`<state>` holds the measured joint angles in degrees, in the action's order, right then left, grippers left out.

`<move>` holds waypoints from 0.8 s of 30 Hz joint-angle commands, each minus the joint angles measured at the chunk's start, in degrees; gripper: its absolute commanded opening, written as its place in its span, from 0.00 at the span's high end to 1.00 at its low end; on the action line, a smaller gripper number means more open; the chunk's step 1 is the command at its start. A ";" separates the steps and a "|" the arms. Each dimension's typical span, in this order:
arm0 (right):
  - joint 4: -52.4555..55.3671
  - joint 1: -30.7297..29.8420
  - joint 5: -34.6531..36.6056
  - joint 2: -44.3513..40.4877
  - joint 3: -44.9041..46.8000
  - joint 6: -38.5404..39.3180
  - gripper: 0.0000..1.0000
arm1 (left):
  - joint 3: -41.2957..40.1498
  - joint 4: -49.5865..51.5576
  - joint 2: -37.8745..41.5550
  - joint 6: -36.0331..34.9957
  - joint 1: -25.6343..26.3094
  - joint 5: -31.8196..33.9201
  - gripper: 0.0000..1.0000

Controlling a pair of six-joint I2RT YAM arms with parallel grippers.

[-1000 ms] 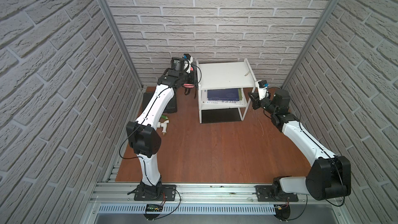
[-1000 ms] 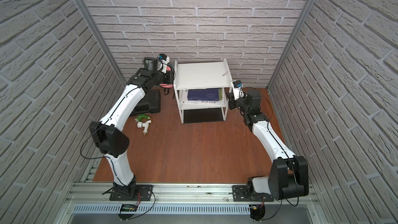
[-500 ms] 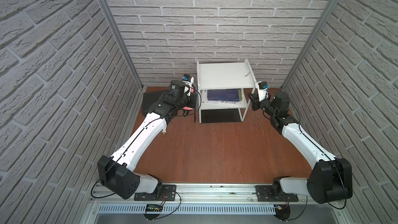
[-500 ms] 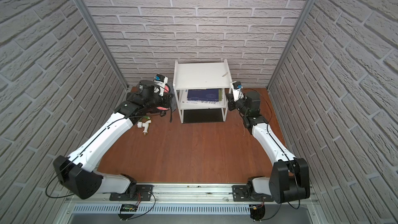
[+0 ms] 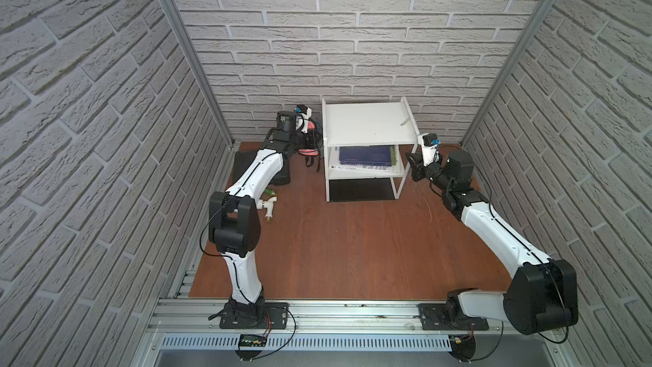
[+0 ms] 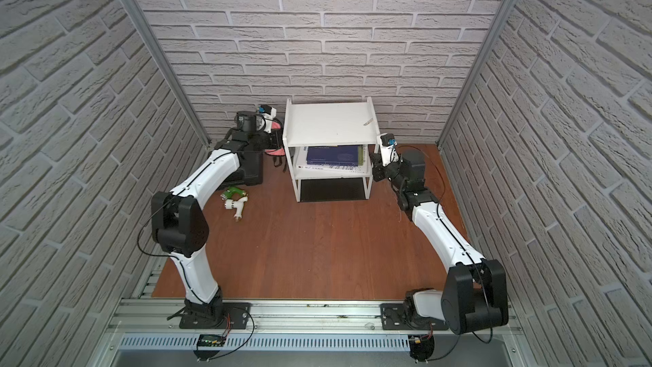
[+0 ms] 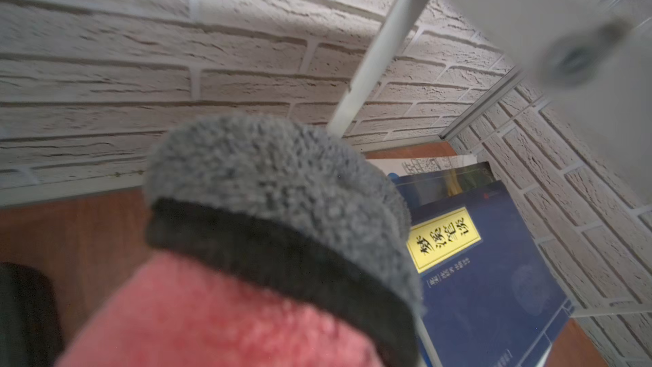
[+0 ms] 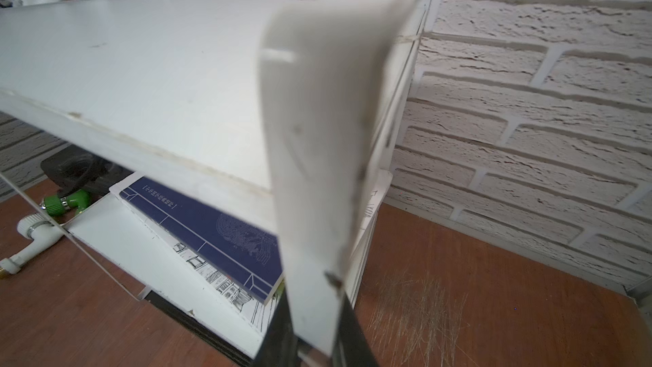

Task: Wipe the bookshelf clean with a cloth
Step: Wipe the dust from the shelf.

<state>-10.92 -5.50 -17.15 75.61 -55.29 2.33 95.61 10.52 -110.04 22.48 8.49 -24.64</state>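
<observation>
We have the left gripper (image 5: 310, 137) pinching the pink-and-grey cloth (image 7: 268, 241) beside the white bookshelf (image 5: 367, 125), right gripper (image 5: 412, 167) clamped on its side panel (image 8: 317, 171)

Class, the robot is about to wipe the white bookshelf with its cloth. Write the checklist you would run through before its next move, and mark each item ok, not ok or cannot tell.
1. Cloth gripped by the left claw: ok, it is bunched in the grip.
2. Bookshelf steadied: ok, the right claw clamps its right side panel.
3. Top board free of loose things: not ok, a small strip lies near its right edge.
4. Cloth on the top board: not ok, it hangs beside the shelf's left side.
5. Middle shelf free to wipe: not ok, books lie on it.
</observation>
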 commanded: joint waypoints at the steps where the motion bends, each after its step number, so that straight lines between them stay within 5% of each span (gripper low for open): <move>1: 3.72 -2.93 -3.65 -0.33 1.02 -3.96 0.97 | -3.74 -4.02 -1.48 0.35 0.25 -3.26 1.00; 12: 3.55 -3.66 -2.86 -0.57 0.87 -4.51 0.97 | 3.65 2.61 1.76 -1.47 -0.05 1.26 1.00; 17: 4.00 -3.95 -4.26 -2.47 1.40 -3.45 0.97 | -12.52 -0.14 11.43 -0.32 0.63 3.47 1.00; 22: 4.56 -4.08 -3.79 -4.35 2.13 -2.02 0.96 | -26.45 8.40 34.39 -2.76 1.97 31.49 1.00; 24: 4.48 -4.05 -2.97 -5.14 2.63 -1.89 0.90 | -28.12 11.32 42.49 -2.98 2.77 36.17 1.00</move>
<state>-7.86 -7.46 -16.14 72.44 -54.06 2.42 67.99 20.62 -78.26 21.02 10.41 -3.01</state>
